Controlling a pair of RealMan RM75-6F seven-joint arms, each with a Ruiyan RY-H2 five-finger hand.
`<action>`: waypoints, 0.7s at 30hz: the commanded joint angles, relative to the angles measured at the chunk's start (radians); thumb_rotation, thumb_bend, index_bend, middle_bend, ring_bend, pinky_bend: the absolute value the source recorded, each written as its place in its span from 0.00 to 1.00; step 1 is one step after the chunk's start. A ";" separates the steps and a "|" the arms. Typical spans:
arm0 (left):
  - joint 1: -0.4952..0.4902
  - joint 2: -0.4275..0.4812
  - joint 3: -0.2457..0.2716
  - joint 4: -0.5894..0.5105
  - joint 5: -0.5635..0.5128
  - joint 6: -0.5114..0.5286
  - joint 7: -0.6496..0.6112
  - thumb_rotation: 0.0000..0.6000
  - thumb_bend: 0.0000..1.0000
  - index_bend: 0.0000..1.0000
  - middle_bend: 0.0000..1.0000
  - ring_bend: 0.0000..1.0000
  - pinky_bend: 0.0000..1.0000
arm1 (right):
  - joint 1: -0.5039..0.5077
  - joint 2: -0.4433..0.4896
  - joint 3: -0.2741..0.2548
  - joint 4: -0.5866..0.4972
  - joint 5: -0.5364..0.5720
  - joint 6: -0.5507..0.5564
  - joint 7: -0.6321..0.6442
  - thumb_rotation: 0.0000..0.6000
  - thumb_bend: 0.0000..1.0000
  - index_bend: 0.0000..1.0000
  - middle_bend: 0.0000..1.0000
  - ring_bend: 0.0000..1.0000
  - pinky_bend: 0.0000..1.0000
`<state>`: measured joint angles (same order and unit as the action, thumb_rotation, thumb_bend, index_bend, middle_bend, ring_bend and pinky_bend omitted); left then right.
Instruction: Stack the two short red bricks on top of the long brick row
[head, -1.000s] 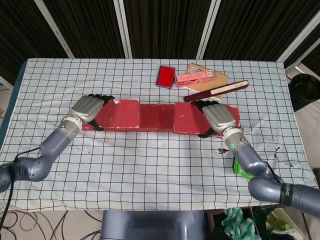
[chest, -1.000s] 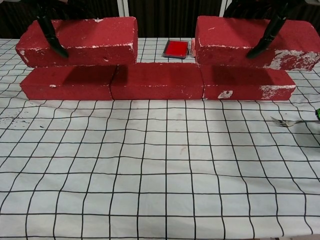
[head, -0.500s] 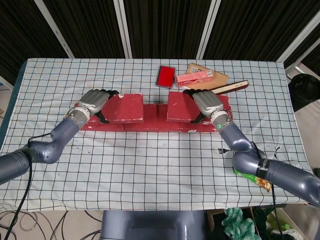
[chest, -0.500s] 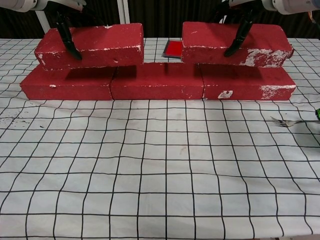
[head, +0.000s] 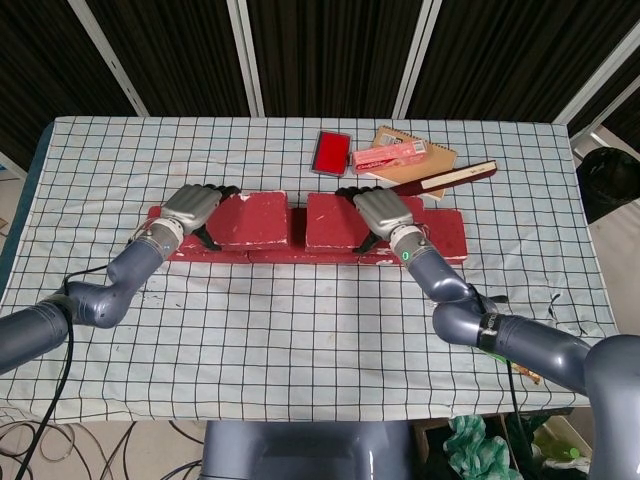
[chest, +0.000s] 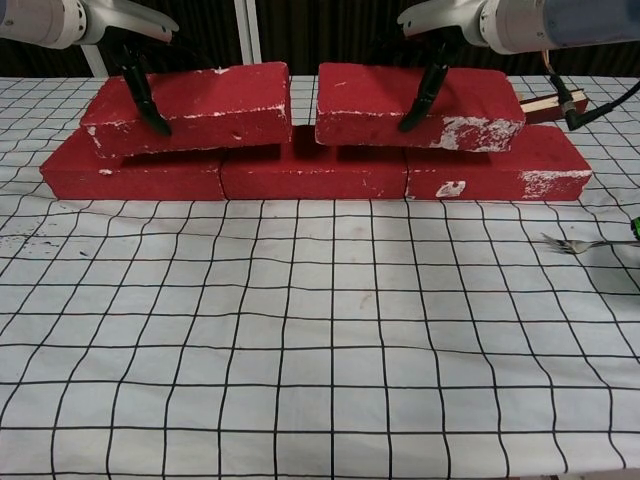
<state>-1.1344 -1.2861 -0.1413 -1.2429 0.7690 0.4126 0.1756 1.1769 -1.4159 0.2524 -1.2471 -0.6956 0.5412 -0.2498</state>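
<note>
Gripping from above, the left hand (head: 190, 207) holds the left short brick (chest: 190, 105) with its dark fingers (chest: 140, 85) wrapped down over the near face, and the right hand (head: 378, 210) holds the right short brick (chest: 415, 103) the same way, one of its fingers (chest: 420, 88) pressed against the front of that brick. Both short red bricks sit over the long brick row (chest: 310, 172), which lies across the far half of the counter (chest: 320, 330) on its black-gridded white cloth. In the chest view the left brick tilts slightly, its outer end low against the row, while the right brick hangs over the middle and right part of the row; whether either one rests fully on the row cannot be told. The two short bricks are near each other, with a narrow gap between their inner ends. Behind the row lie a red tin (head: 331, 152), a pink box (head: 390, 155) on a brown notebook (head: 430, 160), and a dark red book (head: 450, 178) just beside the right hand. A fork (chest: 580, 243) lies on the cloth in front of the right end of the row.
</note>
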 joint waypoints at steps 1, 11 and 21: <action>0.000 -0.004 -0.002 0.005 0.015 0.000 -0.014 1.00 0.17 0.17 0.23 0.13 0.26 | 0.010 -0.009 -0.002 0.002 0.010 0.005 -0.001 1.00 0.26 0.25 0.26 0.27 0.31; -0.004 -0.005 0.007 0.006 0.045 -0.010 -0.049 1.00 0.17 0.17 0.23 0.13 0.26 | 0.032 -0.042 -0.024 0.013 0.037 0.043 -0.020 1.00 0.26 0.25 0.26 0.27 0.31; -0.047 -0.015 0.055 0.026 0.015 -0.021 -0.019 1.00 0.17 0.16 0.23 0.13 0.25 | 0.054 -0.067 -0.039 0.049 0.072 0.042 -0.039 1.00 0.26 0.25 0.26 0.27 0.31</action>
<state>-1.1784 -1.2986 -0.0887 -1.2195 0.7867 0.3899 0.1534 1.2300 -1.4819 0.2144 -1.1985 -0.6244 0.5840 -0.2876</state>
